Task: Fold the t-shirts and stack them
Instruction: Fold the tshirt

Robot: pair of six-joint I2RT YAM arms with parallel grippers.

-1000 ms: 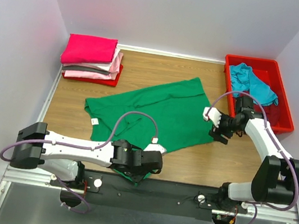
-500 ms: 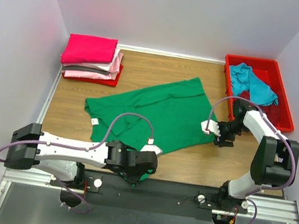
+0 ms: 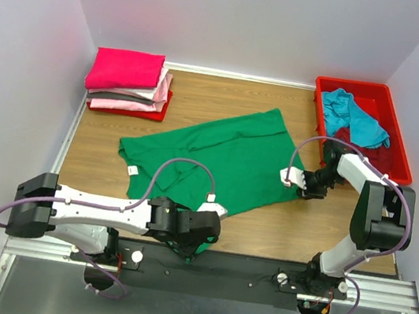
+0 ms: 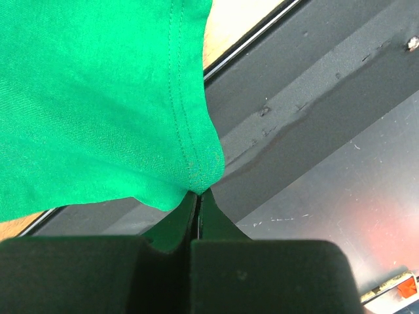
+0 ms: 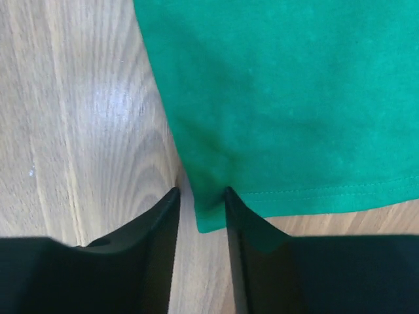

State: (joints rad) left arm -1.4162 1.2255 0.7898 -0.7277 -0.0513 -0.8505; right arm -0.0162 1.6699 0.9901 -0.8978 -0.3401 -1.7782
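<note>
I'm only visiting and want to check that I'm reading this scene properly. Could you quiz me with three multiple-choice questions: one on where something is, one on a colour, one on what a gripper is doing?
1. Where is the teal t-shirt?
A. on the floor
B. in the red bin
C. hanging from an arm

2. What colour tops the folded stack?
A. black
B. yellow
C. hot pink

3. What is the left gripper doing?
A. shut on a corner of the green t-shirt
B. wide open in the air
C. gripping a bottle

Answers:
1. B, the teal cloth lies inside the bin's walls.
2. C, the hot pink t-shirt lies on top.
3. A, the left wrist view shows its fingers pressed together on green fabric.
</note>
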